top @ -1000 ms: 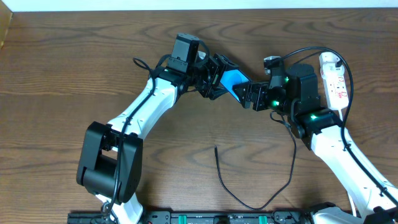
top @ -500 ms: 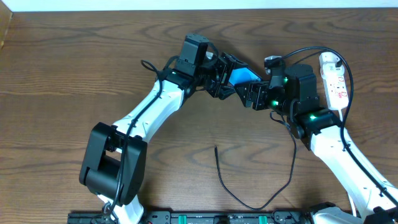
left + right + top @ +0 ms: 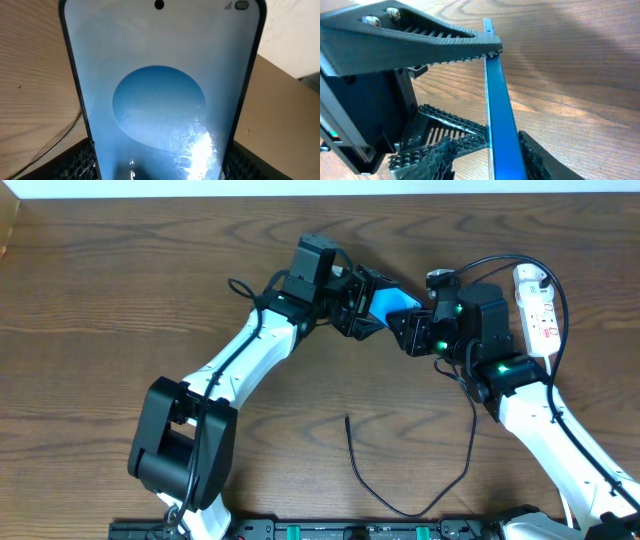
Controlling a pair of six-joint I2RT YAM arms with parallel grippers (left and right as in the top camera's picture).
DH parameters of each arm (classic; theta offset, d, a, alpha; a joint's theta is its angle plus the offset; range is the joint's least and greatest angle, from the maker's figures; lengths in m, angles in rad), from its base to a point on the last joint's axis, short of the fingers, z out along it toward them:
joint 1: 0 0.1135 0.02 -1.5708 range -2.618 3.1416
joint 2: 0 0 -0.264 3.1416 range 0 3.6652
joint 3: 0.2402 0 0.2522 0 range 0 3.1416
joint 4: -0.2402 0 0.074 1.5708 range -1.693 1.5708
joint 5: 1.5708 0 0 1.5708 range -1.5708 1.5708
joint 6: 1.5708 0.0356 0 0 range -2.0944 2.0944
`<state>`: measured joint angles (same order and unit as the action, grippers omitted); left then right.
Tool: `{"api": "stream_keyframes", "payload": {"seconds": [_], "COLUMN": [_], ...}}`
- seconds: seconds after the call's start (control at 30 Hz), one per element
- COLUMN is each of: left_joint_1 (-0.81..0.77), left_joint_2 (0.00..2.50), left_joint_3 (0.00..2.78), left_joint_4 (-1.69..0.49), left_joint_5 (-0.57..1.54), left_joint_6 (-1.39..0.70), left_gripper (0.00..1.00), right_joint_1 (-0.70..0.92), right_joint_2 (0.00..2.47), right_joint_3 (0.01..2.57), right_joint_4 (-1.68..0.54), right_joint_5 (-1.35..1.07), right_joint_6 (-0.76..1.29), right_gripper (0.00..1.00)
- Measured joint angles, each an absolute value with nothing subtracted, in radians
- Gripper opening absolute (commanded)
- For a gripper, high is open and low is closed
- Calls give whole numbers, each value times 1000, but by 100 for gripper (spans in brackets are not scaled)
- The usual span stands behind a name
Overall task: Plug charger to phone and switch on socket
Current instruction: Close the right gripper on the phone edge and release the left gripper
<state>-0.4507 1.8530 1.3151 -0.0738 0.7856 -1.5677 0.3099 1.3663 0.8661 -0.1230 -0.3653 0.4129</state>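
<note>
left hand point(image 3: 365, 310) clamped on phone point(image 3: 159, 100) (screen lit); right hand point(image 3: 409, 331) straddles its edge, grip unclear.

Both my jaws crowd the phone point(image 3: 390, 302) at 1 o'clock, leaving no gap to pass between them. The socket point(image 3: 538, 315) blocks the way near 3, just beyond my right arm point(image 3: 530, 395). The charger point(image 3: 357, 465) loops across 6. From 9 to 11 o'clock the counter point(image 3: 120, 300) is open.

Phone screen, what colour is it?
Pale blue with a deeper blue circle on the phone, clearest in the left wrist view.
</note>
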Motion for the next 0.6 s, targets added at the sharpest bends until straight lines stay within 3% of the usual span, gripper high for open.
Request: {"api": "stream_keyframes", "payload": {"seconds": [0.37, 0.6], "left_joint_1": [-477, -477], "left_joint_2": [1853, 1853], "left_joint_3": [1315, 1315], "left_joint_4": [-58, -56], "left_joint_5": [802, 804], "left_joint_6": [-1568, -1568], "left_gripper": [8, 7], "right_joint_1": [310, 310], "right_joint_2": [1366, 1367], "right_joint_3": [866, 866], "right_joint_4": [-123, -124], "right_joint_5": [-357, -338], "right_joint_6": [413, 412], "right_gripper": [26, 11]}}
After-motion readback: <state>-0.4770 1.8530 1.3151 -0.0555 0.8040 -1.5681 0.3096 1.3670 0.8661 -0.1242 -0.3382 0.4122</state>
